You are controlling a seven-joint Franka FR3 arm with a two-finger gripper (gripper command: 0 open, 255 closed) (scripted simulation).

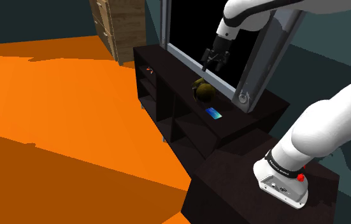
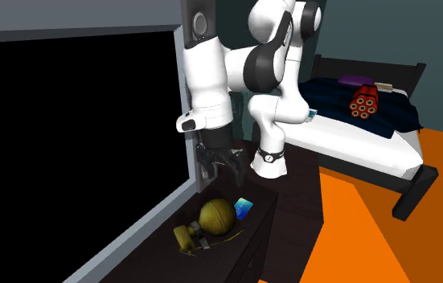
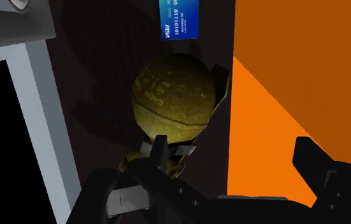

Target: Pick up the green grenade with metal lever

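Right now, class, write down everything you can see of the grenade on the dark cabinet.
The grenade has a round, olive-yellow, mottled body, a narrow neck with grey metal-looking fittings, and a thin lever running along one side. It lies on its side on the dark cabinet top, close to a blue card and in front of a grey-framed black screen. The gripper hangs above it, fingers open, without touching it.
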